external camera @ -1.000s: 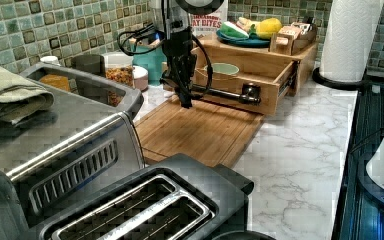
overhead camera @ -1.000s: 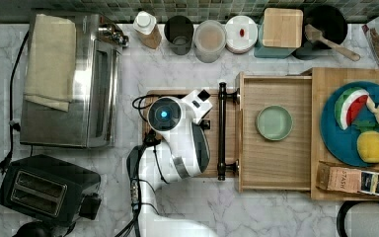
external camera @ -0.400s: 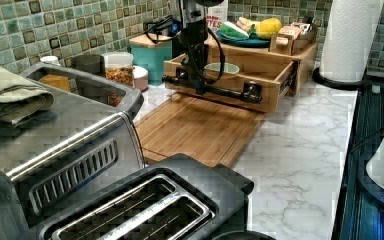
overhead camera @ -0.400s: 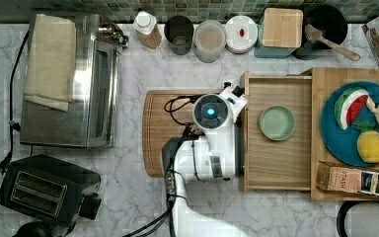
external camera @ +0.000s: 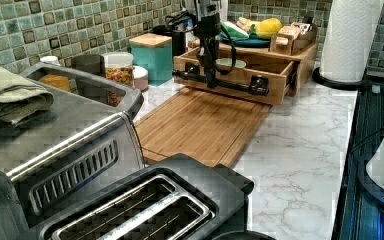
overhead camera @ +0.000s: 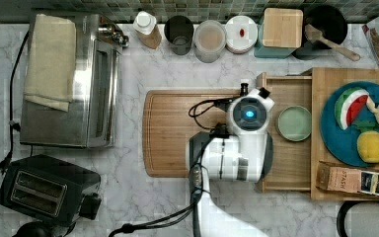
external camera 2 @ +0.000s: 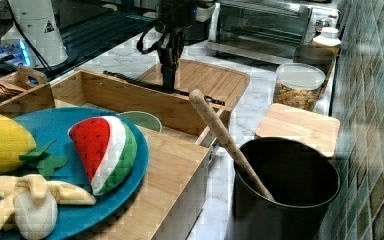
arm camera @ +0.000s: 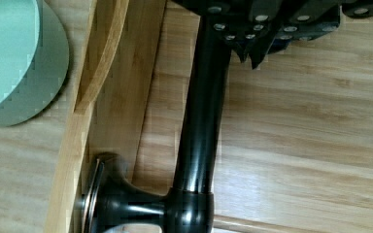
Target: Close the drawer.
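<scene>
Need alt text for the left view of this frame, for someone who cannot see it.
The robot's gripper hangs at the long black bar handle of a shallow light-wood drawer, which stands partly open and holds a pale green bowl. A flat grooved wooden cutting board lies on the marble counter before it, with a black toaster nearest the camera.

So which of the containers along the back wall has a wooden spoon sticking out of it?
The black pot at the top view's right end; its neighbours are lidded or hold no utensil.
</scene>
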Robot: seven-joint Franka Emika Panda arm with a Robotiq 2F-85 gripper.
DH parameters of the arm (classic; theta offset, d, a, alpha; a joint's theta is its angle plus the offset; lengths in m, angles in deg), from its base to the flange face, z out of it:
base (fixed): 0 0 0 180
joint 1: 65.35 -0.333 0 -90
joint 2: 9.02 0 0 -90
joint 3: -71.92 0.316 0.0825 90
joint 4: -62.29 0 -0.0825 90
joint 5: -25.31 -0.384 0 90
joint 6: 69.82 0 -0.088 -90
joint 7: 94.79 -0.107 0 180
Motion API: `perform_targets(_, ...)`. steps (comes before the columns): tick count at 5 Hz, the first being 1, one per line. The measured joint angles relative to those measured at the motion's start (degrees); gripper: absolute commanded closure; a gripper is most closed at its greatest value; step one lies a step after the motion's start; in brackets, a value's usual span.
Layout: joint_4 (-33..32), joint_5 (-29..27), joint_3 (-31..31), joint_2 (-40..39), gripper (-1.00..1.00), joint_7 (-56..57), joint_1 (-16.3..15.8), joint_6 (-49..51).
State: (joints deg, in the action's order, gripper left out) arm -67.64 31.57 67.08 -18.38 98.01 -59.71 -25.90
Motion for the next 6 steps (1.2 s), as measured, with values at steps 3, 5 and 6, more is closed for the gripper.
perform_targets(3, 2.35, -6.60, -3.42, -2.00, 1.00, 14.44, 6.32, -1.68)
perform_targets(5, 5.93, -8.60, -6.91, -4.89, 1.00, 22.38, 9.25, -1.87)
perform_targets(6, 6.60, -8.16, -7.60, -5.58, 1.00, 22.38, 8.92, -2.55)
